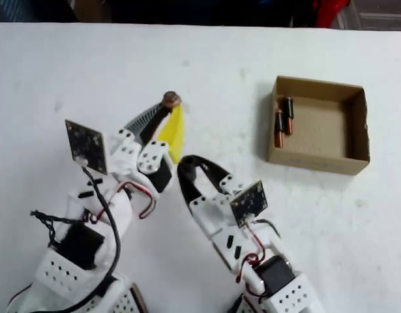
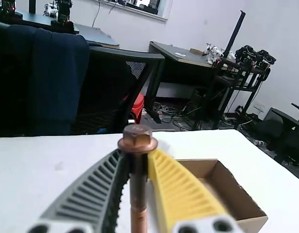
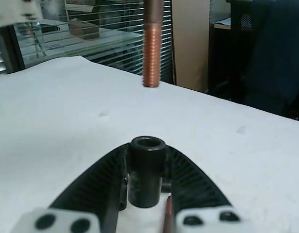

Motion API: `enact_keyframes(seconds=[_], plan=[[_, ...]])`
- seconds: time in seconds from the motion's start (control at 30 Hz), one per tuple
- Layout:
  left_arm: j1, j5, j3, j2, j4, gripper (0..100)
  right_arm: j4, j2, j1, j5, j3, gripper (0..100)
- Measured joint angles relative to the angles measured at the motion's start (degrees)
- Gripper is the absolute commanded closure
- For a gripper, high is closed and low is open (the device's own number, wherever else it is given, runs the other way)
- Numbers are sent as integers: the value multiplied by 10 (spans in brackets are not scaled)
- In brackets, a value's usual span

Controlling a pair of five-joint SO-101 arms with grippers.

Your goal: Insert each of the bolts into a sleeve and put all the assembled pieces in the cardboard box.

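My left gripper pinches the bolt upright. My right gripper clamps the sleeve, just below the bolt's tip.

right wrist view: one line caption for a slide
Right gripper clamps the black sleeve, bore open; the copper bolt hangs apart from it, threaded end nearest, over the white table, not yet inserted.

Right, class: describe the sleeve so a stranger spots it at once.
Find the cardboard box on the white table. Beside it, the black-fingered right gripper holds the sleeve. Unlike the copper bolt in the left gripper, it is a short, hollow black tube.
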Motion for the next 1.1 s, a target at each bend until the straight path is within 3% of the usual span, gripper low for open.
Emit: enact_keyframes(seconds=[0.3,1.1], plan=[[0,48,0,0,30,977,-26,0,11,0,0,981],[36,49,0,0,30,977,-26,0,11,0,0,981]])
